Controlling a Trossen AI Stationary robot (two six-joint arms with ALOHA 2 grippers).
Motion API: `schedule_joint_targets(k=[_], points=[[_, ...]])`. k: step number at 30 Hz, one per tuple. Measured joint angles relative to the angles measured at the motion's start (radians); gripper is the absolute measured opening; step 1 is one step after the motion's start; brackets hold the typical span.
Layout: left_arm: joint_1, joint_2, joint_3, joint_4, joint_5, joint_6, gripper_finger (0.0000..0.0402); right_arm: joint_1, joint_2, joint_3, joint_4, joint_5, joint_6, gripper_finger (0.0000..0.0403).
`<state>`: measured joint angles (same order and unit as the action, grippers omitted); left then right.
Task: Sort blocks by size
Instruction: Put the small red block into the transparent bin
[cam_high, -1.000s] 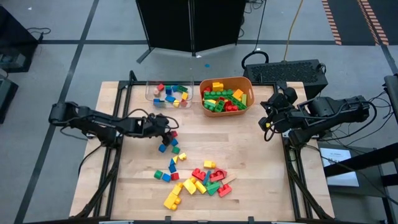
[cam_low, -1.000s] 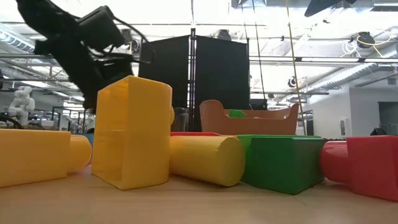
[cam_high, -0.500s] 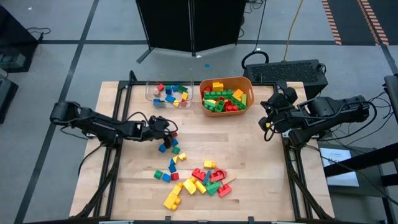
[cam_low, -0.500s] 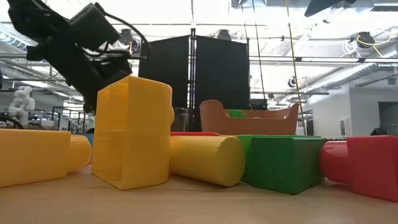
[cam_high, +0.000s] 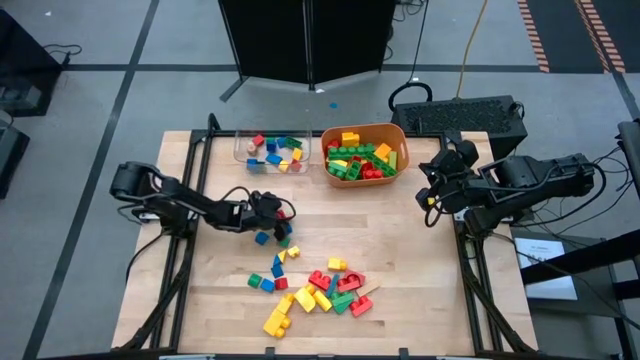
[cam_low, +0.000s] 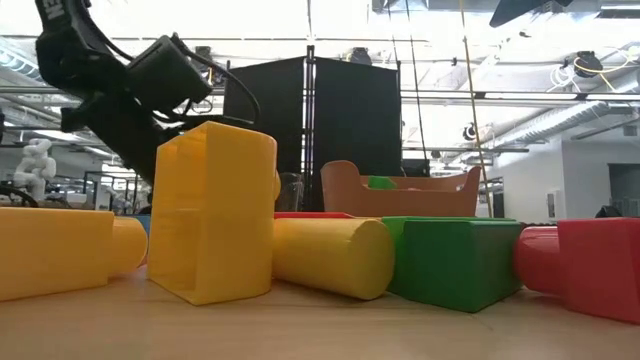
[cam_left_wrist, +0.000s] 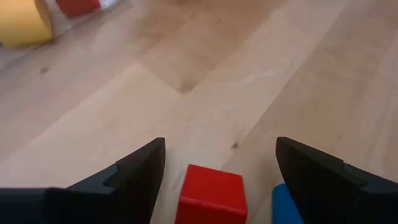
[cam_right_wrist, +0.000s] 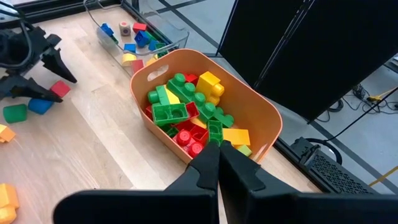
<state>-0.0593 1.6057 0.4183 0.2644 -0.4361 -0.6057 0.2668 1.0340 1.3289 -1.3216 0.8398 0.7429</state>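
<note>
High view: the blocks (cam_high: 315, 290) lie in three groups. About twenty are loose on the wooden desk (cam_high: 420, 260), strung from mid-desk toward its near edge. Roughly ten small ones sit in the clear plastic tray (cam_high: 243, 152) at the far edge. A heap of green, yellow and red bricks fills the orange tub (cam_high: 399, 143) beside the tray. There are two arms. The left arm reaches low across the desk, its left tool (cam_high: 283, 214) at the top of the loose string, beside a small red cube (cam_high: 290, 212). The right arm is folded off the desk's right edge, with the right tool (cam_high: 427, 190) pointing toward the tub.

Low view: smooth plastic blocks fill the foreground, among them a hollow yellow block (cam_low: 212, 212), a yellow cylinder (cam_low: 332, 256), a green block (cam_low: 455, 260) and a red block (cam_low: 598, 265). The left arm slants down behind them.

Left wrist view: the left tool (cam_left_wrist: 217, 171) stands spread wide, released, its two dark fingers (cam_left_wrist: 134, 176) flanking the red cube (cam_left_wrist: 211, 195) without touching it; a blue block (cam_left_wrist: 286, 204) lies just beside.

Right wrist view: the right tool (cam_right_wrist: 219, 155) is clenched with nothing between its fingers, facing the tub (cam_right_wrist: 273, 127) of studded bricks.
</note>
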Motion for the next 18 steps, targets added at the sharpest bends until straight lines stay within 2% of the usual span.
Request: schedule_joint_targets(k=[3, 6, 15, 18], points=[[0.000, 0.030, 0.000, 0.004, 0.009, -0.063, 0.0289, 0.000, 0.000, 0.000, 0.000, 0.000, 0.000, 0.0004], [-0.012, 0.043, 0.000, -0.004, -0.012, -0.040, 0.0258, 0.000, 0.000, 0.000, 0.000, -0.001, 0.000, 0.0004], [-0.011, 0.033, 0.009, -0.012, -0.014, -0.070, 0.0125, 0.000, 0.000, 0.000, -0.020, -0.002, 0.001, 0.0004], [-0.011, 0.007, 0.028, -0.025, 0.015, -0.070, 0.0123, 0.000, 0.000, 0.000, -0.020, -0.003, 0.001, 0.0004]])
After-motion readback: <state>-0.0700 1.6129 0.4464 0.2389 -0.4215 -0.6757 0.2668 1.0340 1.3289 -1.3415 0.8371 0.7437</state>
